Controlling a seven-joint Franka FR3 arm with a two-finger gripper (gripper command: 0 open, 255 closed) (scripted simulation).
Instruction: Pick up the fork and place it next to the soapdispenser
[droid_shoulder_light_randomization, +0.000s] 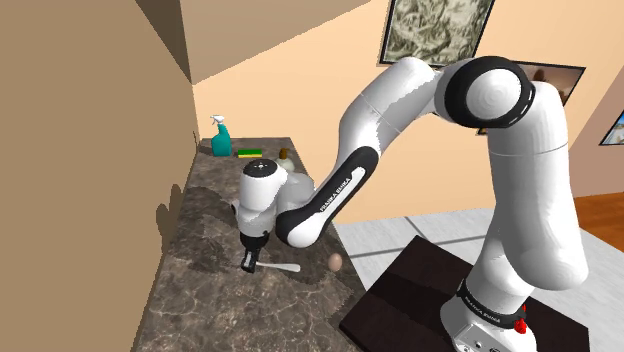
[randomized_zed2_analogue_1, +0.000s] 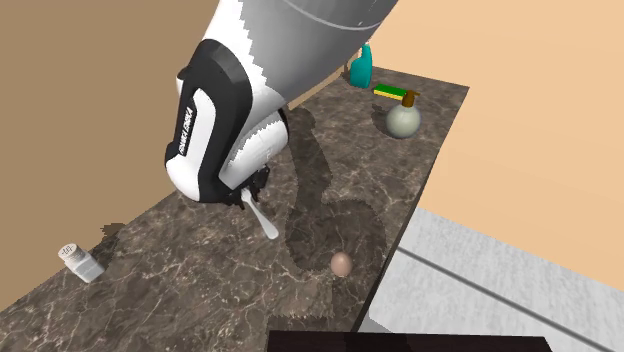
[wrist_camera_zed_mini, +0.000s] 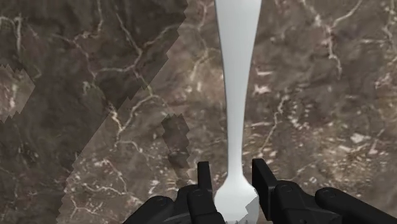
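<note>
A dark marbled stone bench (droid_shoulder_light_randomization: 200, 300) runs along a brown wall (droid_shoulder_light_randomization: 80, 150), and a white robot arm (droid_shoulder_light_randomization: 350, 170) bends down over it from its stand at the shoulder view's lower right. The black hand (droid_shoulder_light_randomization: 249, 263) points down at the bench top, gripping a plain white fork (droid_shoulder_light_randomization: 282, 268). In the wrist view the two fingers (wrist_camera_zed_mini: 203, 181) press against either side of the fork's (wrist_camera_zed_mini: 236, 95) broad end, and the long handle runs straight away from the hand (wrist_camera_zed_mini: 233, 172) across the stone (wrist_camera_zed_mini: 95, 95). The broad end is cut off at the picture's edge, so no prongs can be made out. Whether the fork rests on the bench or is just clear of it is hard to tell. In the second exterior view the arm's bulk (randomized_zed2_analogue_1: 215, 120) hides most of the hand, and only the fork's handle (randomized_zed2_analogue_1: 265, 220) pokes out below it. A brownish egg (randomized_zed2_analogue_1: 341, 264) lies near the fork, close to the bench's front edge. The soap dispenser (randomized_zed2_analogue_1: 403, 120), round and pale with a brown pump, stands well apart from the fork at the far end, near a yellow and green sponge (randomized_zed2_analogue_1: 390, 91) and a teal spray bottle (randomized_zed2_analogue_1: 361, 68). In the shoulder view the arm partly covers the dispenser (droid_shoulder_light_randomization: 284, 155). A small white shaker (randomized_zed2_analogue_1: 80, 262) stands at the opposite end
</note>
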